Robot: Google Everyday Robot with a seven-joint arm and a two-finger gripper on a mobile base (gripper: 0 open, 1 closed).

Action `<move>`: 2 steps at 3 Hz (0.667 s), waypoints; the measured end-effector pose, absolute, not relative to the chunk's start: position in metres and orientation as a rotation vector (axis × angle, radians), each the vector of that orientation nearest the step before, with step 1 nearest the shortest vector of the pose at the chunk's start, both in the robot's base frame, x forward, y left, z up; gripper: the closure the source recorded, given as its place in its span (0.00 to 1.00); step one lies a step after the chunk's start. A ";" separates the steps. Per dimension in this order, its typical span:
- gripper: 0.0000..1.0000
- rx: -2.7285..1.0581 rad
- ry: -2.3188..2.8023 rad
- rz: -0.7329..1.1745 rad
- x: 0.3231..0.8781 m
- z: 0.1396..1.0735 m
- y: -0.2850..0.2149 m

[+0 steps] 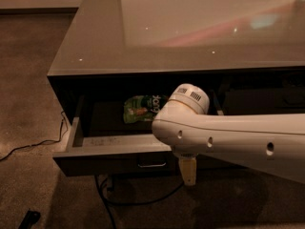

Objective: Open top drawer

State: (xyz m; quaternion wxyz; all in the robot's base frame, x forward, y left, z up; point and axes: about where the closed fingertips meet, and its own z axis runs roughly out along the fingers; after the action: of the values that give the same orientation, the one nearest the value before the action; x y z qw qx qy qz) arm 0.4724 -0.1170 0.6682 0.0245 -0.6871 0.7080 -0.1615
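The top drawer point(109, 159) of the left stack stands pulled out from the grey cabinet. Its dark grey front faces the floor side, and the small loop handle point(152, 164) shows at the centre of the front. The lighter grey interior point(114, 140) is exposed, with a green snack packet point(142, 108) lying at the back. My white arm point(228, 137) reaches in from the right across the drawer's right half. My gripper point(188, 171) hangs below the arm, just right of the handle and in front of the drawer front, apart from the handle.
The glossy grey cabinet top point(190, 27) overhangs the drawer. A second drawer stack point(267, 97) sits to the right, partly behind the arm. Black cables point(107, 199) trail on the carpet under and left of the drawer. A small dark object point(29, 218) lies at bottom left.
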 end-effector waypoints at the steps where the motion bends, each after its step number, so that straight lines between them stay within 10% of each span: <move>1: 0.00 -2.074 2.179 -0.570 0.487 0.685 -0.123; 2: 0.00 -2.015 2.162 -0.661 0.501 0.706 -0.128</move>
State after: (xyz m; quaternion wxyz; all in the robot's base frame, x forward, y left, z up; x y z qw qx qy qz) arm 0.5007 -0.1278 0.7056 0.0563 -0.6644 0.7128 -0.2178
